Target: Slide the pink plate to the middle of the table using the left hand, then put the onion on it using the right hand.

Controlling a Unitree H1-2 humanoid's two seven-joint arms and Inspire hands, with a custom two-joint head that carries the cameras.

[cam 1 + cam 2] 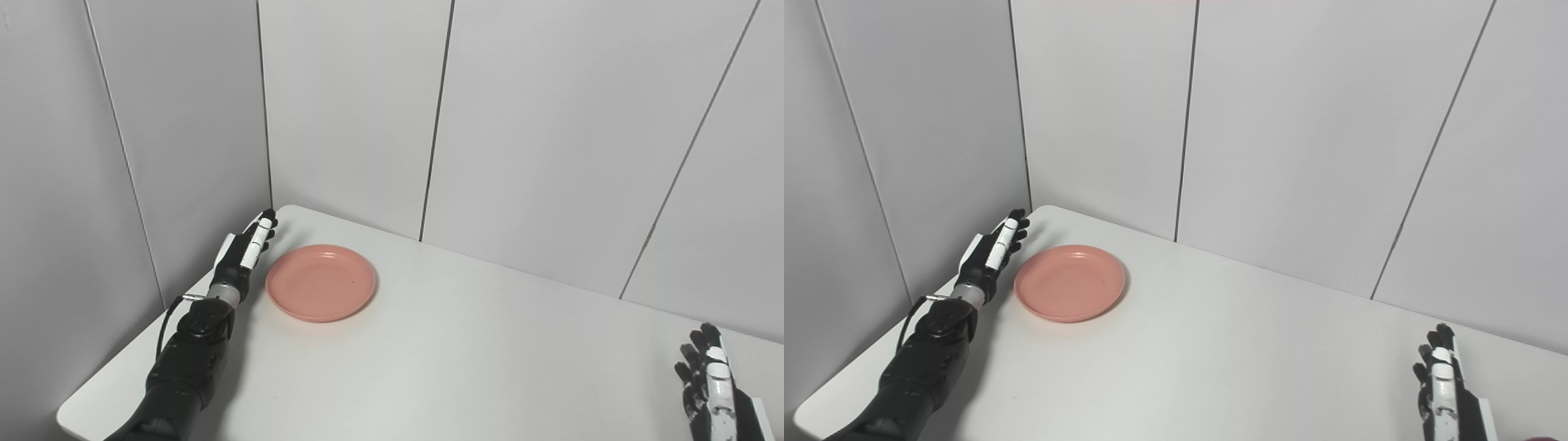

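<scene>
A white tabletop sits in a corner of pale grey wall panels split by thin dark seams, under even light.

The right hand is cut off by the bottom edge; the onion is not seen whole.

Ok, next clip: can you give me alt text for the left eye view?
A pink plate, with nothing on it, sits near the far left corner of a white table, with the robot's left hand open just beside its left rim. The right hand, also open, waits over the table at the picture's lower right. Grey panelled walls stand behind; no onion is in view.
</scene>
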